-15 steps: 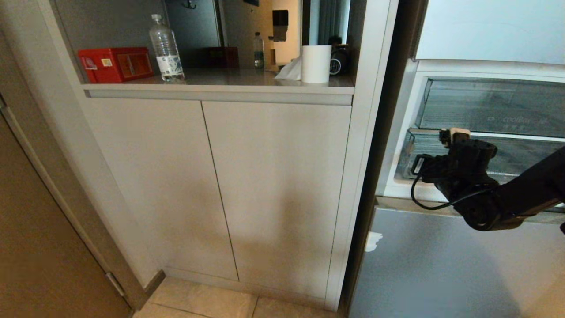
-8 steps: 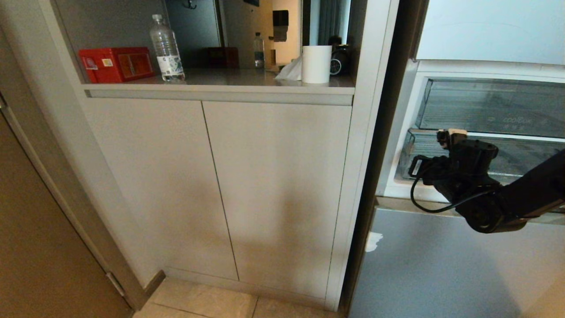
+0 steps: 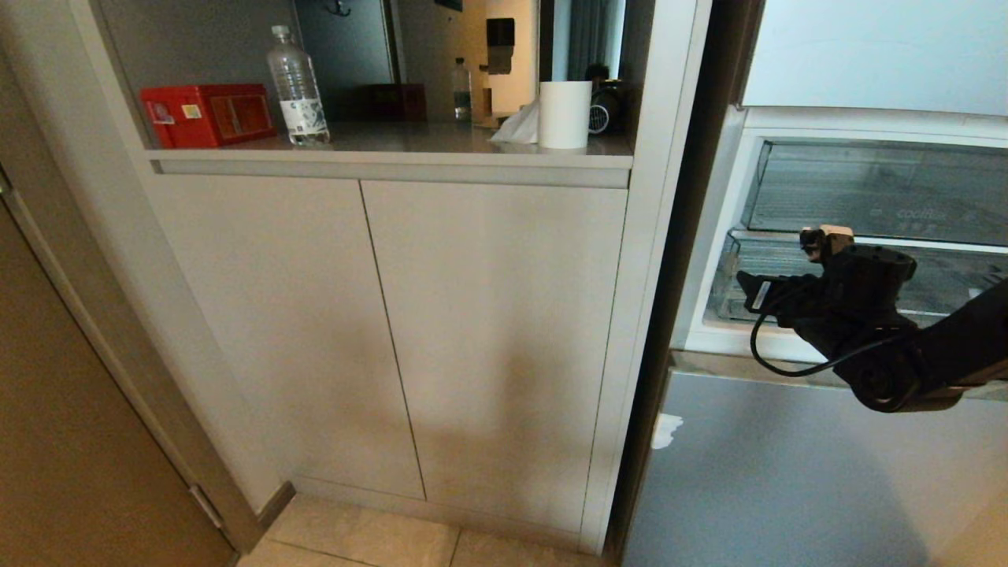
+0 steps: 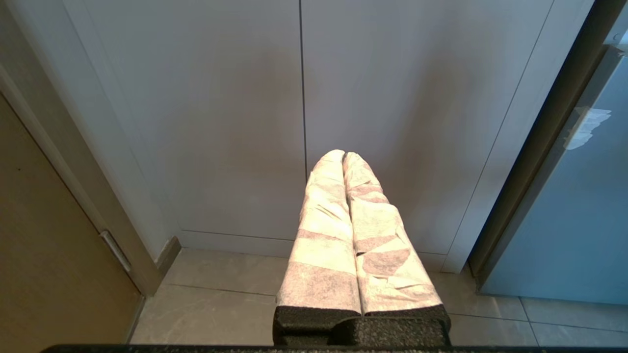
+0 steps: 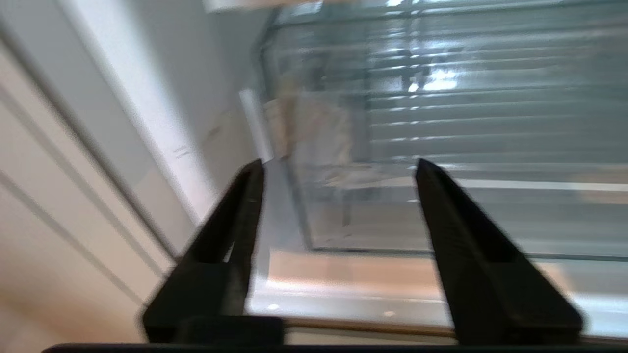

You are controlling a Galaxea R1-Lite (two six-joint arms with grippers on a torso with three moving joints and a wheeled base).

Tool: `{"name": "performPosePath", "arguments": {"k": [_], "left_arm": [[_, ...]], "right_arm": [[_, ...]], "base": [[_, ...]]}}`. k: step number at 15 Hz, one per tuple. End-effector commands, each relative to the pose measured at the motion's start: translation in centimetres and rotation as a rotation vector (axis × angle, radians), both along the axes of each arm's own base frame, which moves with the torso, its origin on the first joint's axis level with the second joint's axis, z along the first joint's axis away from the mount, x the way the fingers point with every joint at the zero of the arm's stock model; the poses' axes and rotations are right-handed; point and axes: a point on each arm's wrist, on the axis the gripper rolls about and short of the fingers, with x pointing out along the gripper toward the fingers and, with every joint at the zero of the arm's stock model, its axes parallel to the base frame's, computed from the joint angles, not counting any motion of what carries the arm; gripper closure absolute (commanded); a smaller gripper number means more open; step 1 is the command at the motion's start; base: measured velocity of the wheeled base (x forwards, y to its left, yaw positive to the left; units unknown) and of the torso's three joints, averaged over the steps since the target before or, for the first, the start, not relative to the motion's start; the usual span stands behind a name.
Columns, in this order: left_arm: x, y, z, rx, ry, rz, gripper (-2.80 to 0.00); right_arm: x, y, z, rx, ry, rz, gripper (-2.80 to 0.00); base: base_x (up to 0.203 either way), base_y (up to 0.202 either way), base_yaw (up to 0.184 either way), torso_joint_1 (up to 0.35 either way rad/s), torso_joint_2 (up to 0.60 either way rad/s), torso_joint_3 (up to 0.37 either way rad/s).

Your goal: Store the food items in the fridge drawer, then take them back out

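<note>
The left gripper hung low before the pale cabinet doors, its wrapped fingers pressed together. To the right, the right gripper faced the clear fridge drawer in the open fridge, its black fingers spread apart around nothing.
</note>
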Motion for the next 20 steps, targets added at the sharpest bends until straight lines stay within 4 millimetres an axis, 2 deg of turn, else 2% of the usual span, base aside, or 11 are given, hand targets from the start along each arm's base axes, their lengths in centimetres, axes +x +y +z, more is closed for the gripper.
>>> {"name": "performPosePath", "arguments": {"k": [1, 9, 18, 19, 20], "left_arm": [[0.0, 0.0, 0.0, 0.000, 0.001, 0.001, 0.00], [0.0, 0.0, 0.0, 0.000, 0.001, 0.000, 0.00], [0.0, 0.0, 0.0, 0.000, 0.001, 0.000, 0.00], [0.0, 0.0, 0.0, 0.000, 0.001, 0.001, 0.00], [0.0, 0.0, 0.0, 0.000, 0.001, 0.000, 0.00]], "right_arm": [[0.2, -0.1, 0.3, 0.000, -0.018, 0.013, -2.80], [1.7, -0.1, -0.6, -0.007, -0.023, 0.009, -2.80], [3.1, -0.1, -0.7, -0.007, -0.047, 0.008, -2.80], [3.1, 0.0, -0.7, -0.007, -0.046, 0.007, 0.00], [3.1, 0.1, -0.8, -0.008, -0.044, 0.010, 0.00]], "base": [[0.000, 0.000, 0.000, 0.000, 0.00, 0.000], [0.000, 0.000, 0.000, 0.000, 0.00, 0.000], [0.000, 0.000, 0.000, 0.000, 0.00, 0.000], [0.000, 0.000, 0.000, 0.000, 0.00, 0.000], [0.000, 0.000, 0.000, 0.000, 0.00, 0.000]]}}
